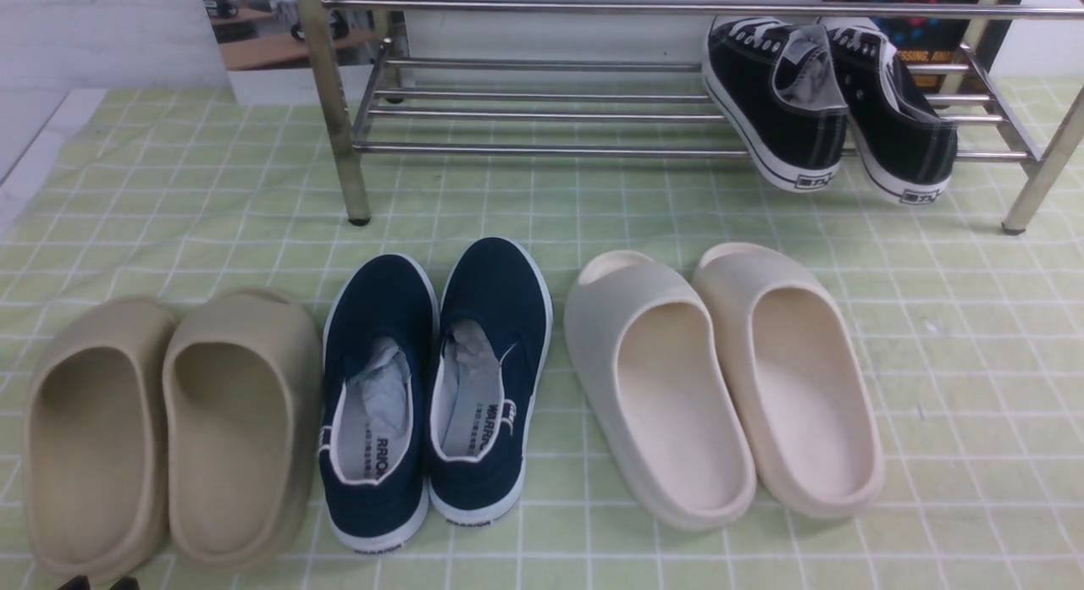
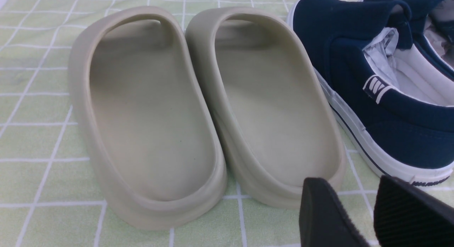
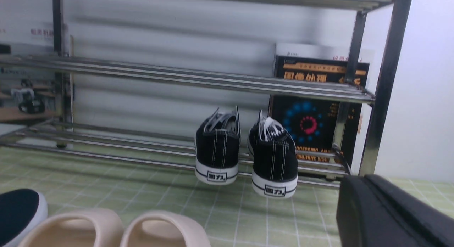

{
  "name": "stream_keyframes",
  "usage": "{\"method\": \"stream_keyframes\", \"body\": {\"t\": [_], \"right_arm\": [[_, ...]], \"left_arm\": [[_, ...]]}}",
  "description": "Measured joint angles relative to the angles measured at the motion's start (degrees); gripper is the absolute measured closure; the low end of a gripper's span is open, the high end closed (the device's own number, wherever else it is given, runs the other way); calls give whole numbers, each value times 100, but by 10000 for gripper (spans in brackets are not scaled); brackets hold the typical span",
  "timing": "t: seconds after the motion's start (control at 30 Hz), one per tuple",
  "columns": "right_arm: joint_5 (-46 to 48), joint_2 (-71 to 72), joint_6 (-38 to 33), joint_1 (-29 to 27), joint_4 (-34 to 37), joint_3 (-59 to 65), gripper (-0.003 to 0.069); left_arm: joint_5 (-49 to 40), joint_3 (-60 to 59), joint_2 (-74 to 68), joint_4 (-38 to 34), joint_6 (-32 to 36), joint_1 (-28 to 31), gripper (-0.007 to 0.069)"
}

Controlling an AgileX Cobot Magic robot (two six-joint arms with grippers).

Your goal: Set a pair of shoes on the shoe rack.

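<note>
The pair of shoes, two black canvas sneakers (image 1: pixel 779 99) (image 1: pixel 898 124) with white soles, rests on the lowest bars of the shoe rack (image 1: pixel 542 150) at its right end, heels hanging over the front bar. In the right wrist view the same sneakers (image 3: pixel 217 151) (image 3: pixel 273 158) stand heel-on under the rack's upper shelf (image 3: pixel 177 77). My right gripper (image 3: pixel 358 181) is shut with nothing in it, well back from the sneakers. My left gripper (image 2: pixel 349 190) is open and empty, low behind the tan slides (image 2: pixel 209 108); its tips (image 1: pixel 93 583) just show at the front view's bottom edge.
Three pairs stand in a row on the green checked cloth (image 1: pixel 974 361) in front of the rack: tan slides (image 1: pixel 169 429), navy slip-ons (image 1: pixel 432 378) and cream slides (image 1: pixel 728 378). A dark printed board (image 3: pixel 312 123) leans behind the rack's right end.
</note>
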State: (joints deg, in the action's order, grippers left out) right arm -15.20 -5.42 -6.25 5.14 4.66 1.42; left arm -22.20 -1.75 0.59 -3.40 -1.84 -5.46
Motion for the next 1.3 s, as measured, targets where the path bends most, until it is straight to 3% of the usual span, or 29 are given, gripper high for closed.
{"method": "stream_keyframes", "body": {"t": [0.33,0.4,0.57,0.93,1.3], "right_arm": [[1637,484,17,0,100,2,655],[2456,595,23,0,-64,2,654],[3458,600,378,-6,-176,2,654],[3701,600,736,-514,-153,-43,654],[3701,600,750,-514,-147,-43,650]], "left_arm": [[-1,0,0,0,0,0,386],[-1,0,0,0,0,0,386],[-7,0,0,0,0,0,386],[-7,0,0,0,0,0,386],[-12,0,0,0,0,0,386]]}}
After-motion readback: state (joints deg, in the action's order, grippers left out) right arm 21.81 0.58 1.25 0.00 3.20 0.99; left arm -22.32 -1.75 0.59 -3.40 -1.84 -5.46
